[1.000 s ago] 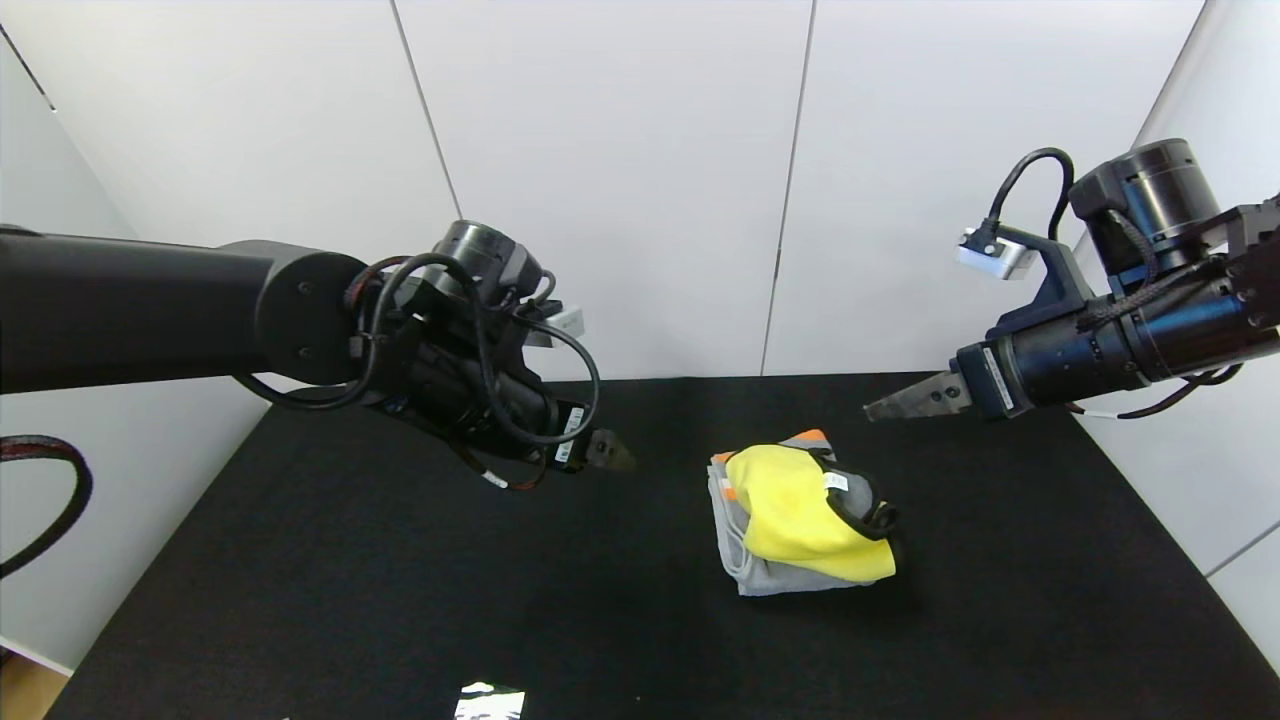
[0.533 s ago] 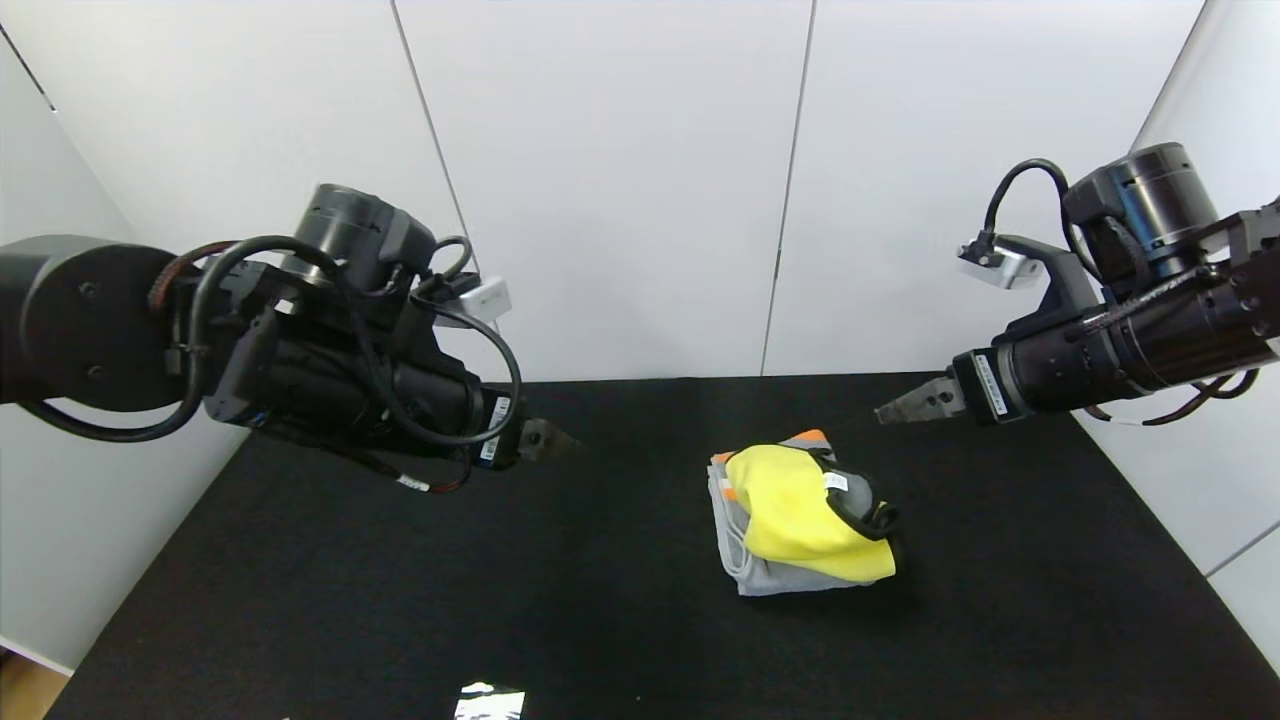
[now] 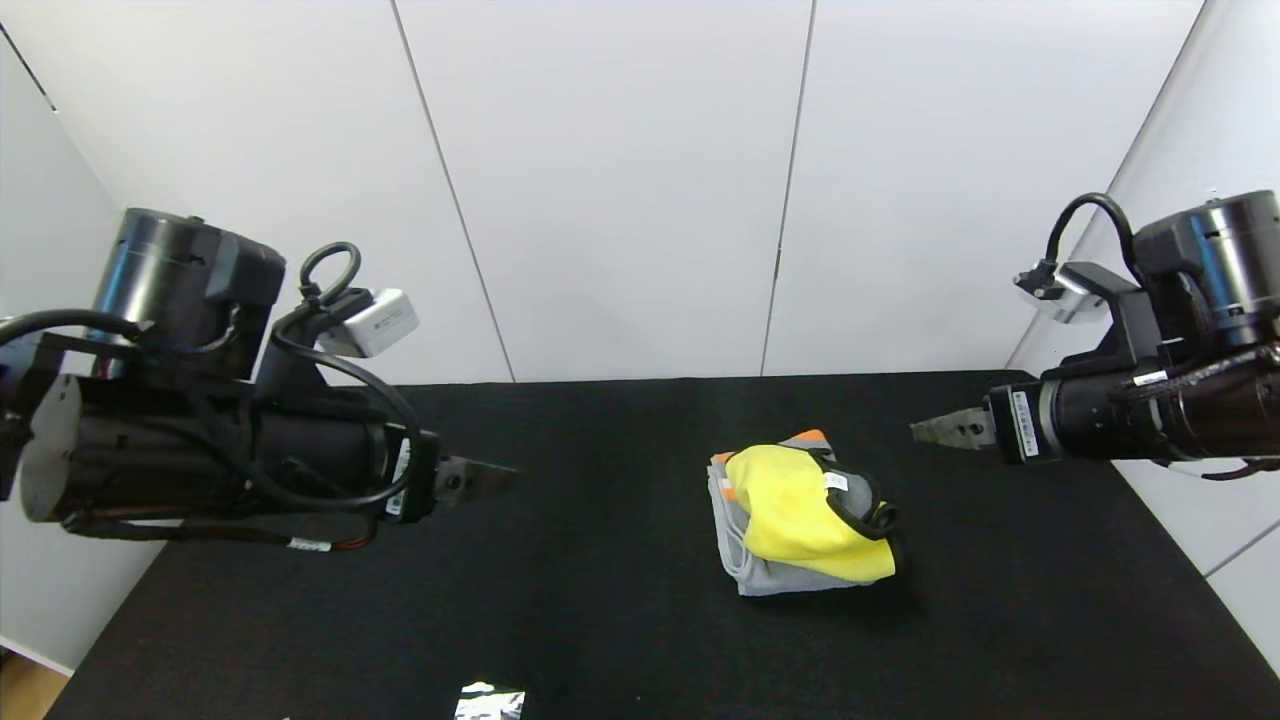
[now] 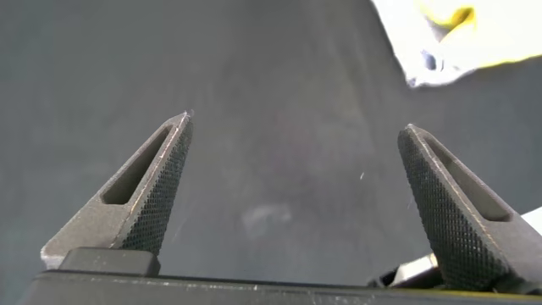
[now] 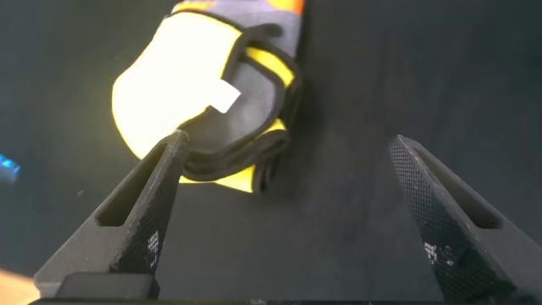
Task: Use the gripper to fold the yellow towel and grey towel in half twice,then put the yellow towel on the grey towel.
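Both arms hung level, wide of the stack: left gripper [image 3: 480, 478] and right gripper [image 3: 940, 430] empty, jaws apart. Only the right wrist view showed the yellow towel [image 5: 182, 85]'s white tag [image 5: 223, 96] close up.

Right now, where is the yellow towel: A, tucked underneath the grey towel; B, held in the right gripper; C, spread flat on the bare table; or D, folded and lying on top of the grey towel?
D: the folded yellow towel lies on the grey towel, whose edges show beneath it, and both open grippers are clear of the stack.
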### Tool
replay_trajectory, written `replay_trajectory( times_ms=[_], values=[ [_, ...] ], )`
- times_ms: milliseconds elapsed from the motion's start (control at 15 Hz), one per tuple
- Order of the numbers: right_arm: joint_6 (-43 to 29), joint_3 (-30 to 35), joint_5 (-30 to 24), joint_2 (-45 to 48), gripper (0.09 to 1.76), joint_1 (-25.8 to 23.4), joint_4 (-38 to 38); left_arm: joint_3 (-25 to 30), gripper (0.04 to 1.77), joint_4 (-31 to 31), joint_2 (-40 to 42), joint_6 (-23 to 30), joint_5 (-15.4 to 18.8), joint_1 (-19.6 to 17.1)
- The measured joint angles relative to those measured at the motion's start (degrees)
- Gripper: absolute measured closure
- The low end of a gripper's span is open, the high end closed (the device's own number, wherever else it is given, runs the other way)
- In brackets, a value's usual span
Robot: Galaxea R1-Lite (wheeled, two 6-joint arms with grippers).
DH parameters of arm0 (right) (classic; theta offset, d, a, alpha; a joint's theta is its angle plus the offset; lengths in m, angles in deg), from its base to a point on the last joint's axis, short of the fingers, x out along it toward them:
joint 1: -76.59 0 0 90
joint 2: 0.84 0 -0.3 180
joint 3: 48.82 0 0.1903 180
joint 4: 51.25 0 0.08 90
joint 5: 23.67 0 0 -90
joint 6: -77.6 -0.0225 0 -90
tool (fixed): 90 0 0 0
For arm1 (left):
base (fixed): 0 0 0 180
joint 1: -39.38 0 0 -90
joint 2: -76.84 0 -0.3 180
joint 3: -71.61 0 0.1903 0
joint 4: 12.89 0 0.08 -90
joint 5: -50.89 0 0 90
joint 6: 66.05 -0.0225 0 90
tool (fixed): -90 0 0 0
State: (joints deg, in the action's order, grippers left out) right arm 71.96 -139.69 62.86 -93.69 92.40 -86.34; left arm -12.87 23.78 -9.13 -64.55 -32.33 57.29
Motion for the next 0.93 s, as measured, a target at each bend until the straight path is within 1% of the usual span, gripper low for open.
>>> replay_trajectory(
  times_ms=[200, 333, 667, 933],
  values=[
    [-0.35, 11.87, 2.08, 5.57, 0.14, -0.2, 10.79, 5.28, 0.1, -0.04, 5.81, -0.24, 0.11, -2.12],
    [-0.49, 18.6, 2.55, 10.69, 0.14, -0.35, 14.38, 8.58, 0.09, -0.06, 10.01, -0.27, 0.15, -3.35],
    [-0.52, 29.82, 2.66, 24.64, 0.14, -0.85, 15.19, 16.65, 0.09, -0.04, 21.77, -1.06, 0.11, -5.86],
    [-0.57, 37.02, 2.61, 36.66, 0.14, -1.05, 14.51, 21.87, 0.09, 0.35, 31.45, -1.52, -0.13, -6.67]
  ],
)
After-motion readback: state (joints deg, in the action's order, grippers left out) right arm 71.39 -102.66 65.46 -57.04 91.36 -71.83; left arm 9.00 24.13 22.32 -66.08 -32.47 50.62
